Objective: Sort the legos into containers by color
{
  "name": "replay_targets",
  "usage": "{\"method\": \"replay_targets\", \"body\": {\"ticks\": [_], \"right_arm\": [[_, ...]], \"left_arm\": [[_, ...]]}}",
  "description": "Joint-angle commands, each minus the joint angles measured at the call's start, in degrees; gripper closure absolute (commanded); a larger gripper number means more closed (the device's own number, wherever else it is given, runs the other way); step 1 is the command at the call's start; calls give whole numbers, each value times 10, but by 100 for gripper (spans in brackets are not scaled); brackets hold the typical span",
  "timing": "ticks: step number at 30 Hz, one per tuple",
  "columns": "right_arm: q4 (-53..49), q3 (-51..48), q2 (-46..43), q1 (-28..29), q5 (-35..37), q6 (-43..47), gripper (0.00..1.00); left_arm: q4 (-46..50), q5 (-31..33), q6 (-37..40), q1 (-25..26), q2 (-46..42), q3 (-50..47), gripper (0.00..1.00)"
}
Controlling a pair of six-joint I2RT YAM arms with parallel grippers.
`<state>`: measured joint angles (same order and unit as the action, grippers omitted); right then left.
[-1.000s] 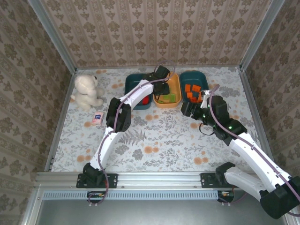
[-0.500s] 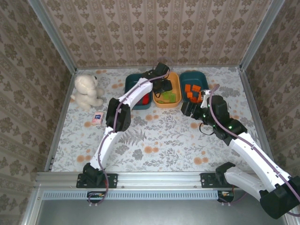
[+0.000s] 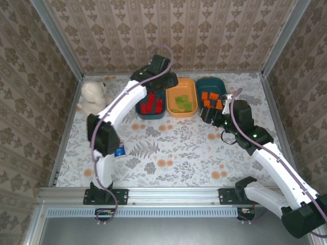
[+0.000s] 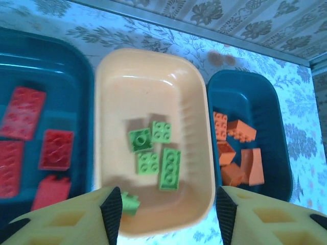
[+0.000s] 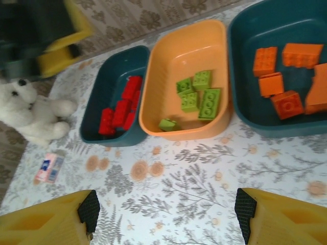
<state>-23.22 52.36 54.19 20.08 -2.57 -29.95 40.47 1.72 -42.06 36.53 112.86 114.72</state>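
Note:
Three containers stand in a row at the back. The left teal tub point(image 3: 144, 90) point(image 4: 76, 61) holds red legos point(image 3: 151, 104) point(image 4: 23, 115). In the orange tub point(image 3: 190, 85) point(image 4: 148, 66) lie several light green legos point(image 4: 156, 153) point(image 5: 198, 94). Orange legos point(image 4: 237, 153) point(image 5: 286, 76) fill the right teal tub point(image 3: 207, 82) point(image 5: 245, 30). My left gripper point(image 4: 168, 217) point(image 3: 167, 81) hovers open above the orange tub's left edge, nothing between its fingers. My right gripper point(image 5: 167, 213) point(image 3: 208, 115) stands open over bare tablecloth in front of the tubs, holding nothing.
A white teddy bear point(image 3: 92, 97) point(image 5: 30, 112) sits at the back left, with a small blue-and-white carton point(image 5: 49, 168) in front of it. Patterned walls close in the table on three sides. The left arm's elbow point(image 3: 102, 135) hangs over the left side.
The left gripper opened above the orange tub and the arm lifted and swung back to the left, its elbow shifting left. The right gripper edged slightly toward the tubs.

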Motion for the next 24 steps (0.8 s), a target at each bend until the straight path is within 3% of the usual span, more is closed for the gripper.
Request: {"method": "replay_targets", "body": {"ticks": [1, 3, 5, 8, 14, 17, 20, 21, 24], "right_arm": [[-80, 38, -4, -5, 58, 32, 25], [-102, 40, -13, -6, 71, 38, 23], [-113, 37, -28, -7, 81, 40, 17], [-122, 29, -48, -7, 86, 40, 0], [-150, 17, -67, -7, 101, 22, 0], [-149, 3, -62, -7, 136, 8, 0], [-143, -11, -41, -8, 252, -39, 0], [-129, -20, -38, -13, 289, -42, 0], [2, -87, -49, -32, 353, -8, 0]], "left_arm": [[3, 19, 48, -12, -124, -118, 42], [3, 8, 62, -19, -210, -218, 31], [4, -17, 70, -32, -302, -316, 0], [45, -45, 78, -58, -428, -436, 0], [146, -50, 88, -98, -628, -574, 0], [186, 33, 81, -99, -668, -593, 0], [202, 223, 28, -99, -689, -608, 0], [190, 280, 34, -100, -693, -616, 0], [79, 372, 136, -129, -709, -665, 0]]}}
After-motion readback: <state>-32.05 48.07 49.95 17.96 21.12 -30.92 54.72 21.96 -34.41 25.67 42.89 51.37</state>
